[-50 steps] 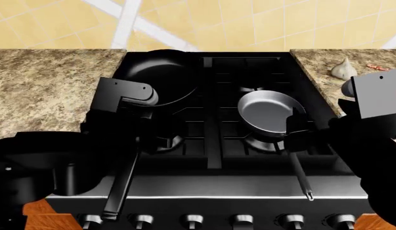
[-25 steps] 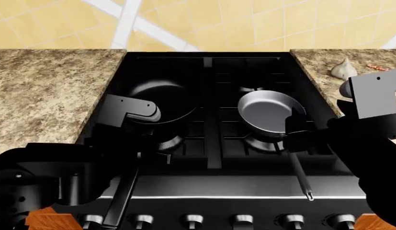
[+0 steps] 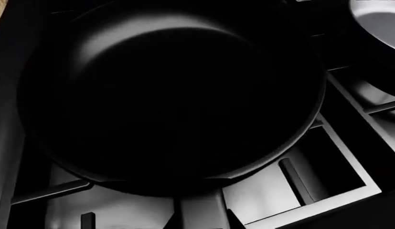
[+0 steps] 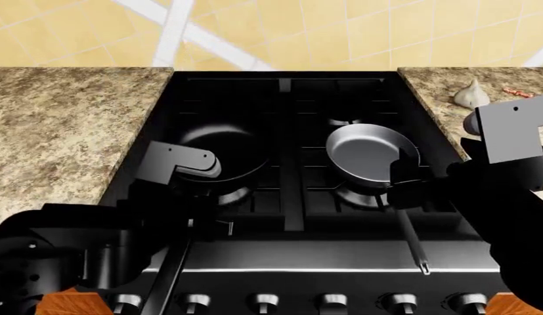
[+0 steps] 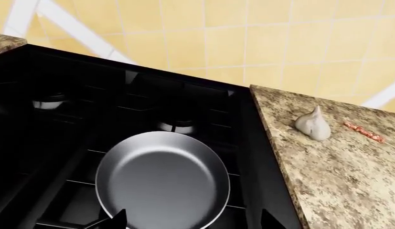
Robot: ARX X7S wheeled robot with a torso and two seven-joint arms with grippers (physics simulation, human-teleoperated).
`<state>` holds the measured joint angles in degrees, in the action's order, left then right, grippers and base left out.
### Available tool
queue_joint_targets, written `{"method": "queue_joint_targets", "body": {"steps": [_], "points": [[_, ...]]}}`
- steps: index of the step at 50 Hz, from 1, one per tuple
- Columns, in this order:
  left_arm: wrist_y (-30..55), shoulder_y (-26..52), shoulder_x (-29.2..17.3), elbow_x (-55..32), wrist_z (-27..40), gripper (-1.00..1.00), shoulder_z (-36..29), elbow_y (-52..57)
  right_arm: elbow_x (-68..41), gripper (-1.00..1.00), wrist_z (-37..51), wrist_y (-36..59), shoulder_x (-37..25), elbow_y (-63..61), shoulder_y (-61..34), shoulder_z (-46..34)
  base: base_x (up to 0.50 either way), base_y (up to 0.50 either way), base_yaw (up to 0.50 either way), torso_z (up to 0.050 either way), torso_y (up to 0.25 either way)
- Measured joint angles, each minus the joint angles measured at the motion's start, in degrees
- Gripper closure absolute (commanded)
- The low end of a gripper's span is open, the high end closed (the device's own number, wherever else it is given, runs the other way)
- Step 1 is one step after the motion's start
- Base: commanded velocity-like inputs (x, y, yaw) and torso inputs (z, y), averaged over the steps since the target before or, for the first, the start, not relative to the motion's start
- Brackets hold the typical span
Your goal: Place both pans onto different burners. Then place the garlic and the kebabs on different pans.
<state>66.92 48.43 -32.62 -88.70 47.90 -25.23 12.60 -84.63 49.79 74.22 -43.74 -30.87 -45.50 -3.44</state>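
Meanwhile, garlic (image 4: 470, 94) and kebabs (image 4: 517, 91) are lying on the tabletop (image 4: 69, 125) upper right — black pan (image 4: 223, 152) and grey pan (image 4: 368, 154) sitting on burners (image 4: 293, 190); neither end effector's opening can be told; no writing is showing.

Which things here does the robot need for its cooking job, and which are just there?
Needed:
black pan
grey pan
garlic
kebabs
burners

Just there:
granite counter
stove knobs
yellow tiled wall
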Motion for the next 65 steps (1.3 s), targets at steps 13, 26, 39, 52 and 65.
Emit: {"method": "queue_joint_targets", "body": {"steps": [13, 26, 39, 52, 65], "points": [[-0.3, -0.3, -0.2, -0.3, 0.1, 1.0, -0.2, -0.2, 0.0, -1.0, 0.0, -0.4, -0.2, 0.1, -0.2, -0.5, 0.0, 0.0, 0.0, 0.001, 0.002], [-0.8, 0.0, -0.3, -0.1, 0.2, -1.0, 0.0, -0.1, 0.1, -1.0, 0.0, -0.8, -0.4, 0.3, -0.4, -1.1, 0.0, 0.0, 0.0, 0.001, 0.001], [-2.0, 0.2, -1.1, -0.4, 1.2, -1.0, 1.7, 2.2, -0.8, -1.0, 0.9, -0.9, -0.7, 0.2, -0.7, -1.6, 0.0, 0.0, 0.0, 0.0, 0.001], [-4.6, -0.4, -2.7, -1.0, 2.2, -1.0, 5.3, 7.7, -1.7, -1.0, 2.2, -1.0, -0.6, -0.1, -1.1, -2.3, 0.0, 0.0, 0.0, 0.0, 0.0], [-7.6, -2.1, -4.2, -1.4, 2.2, -1.0, 8.7, 12.9, -2.9, -1.0, 3.6, -1.1, -0.4, -0.7, -1.4, -3.0, 0.0, 0.0, 0.0, 0.0, 0.0]]}}
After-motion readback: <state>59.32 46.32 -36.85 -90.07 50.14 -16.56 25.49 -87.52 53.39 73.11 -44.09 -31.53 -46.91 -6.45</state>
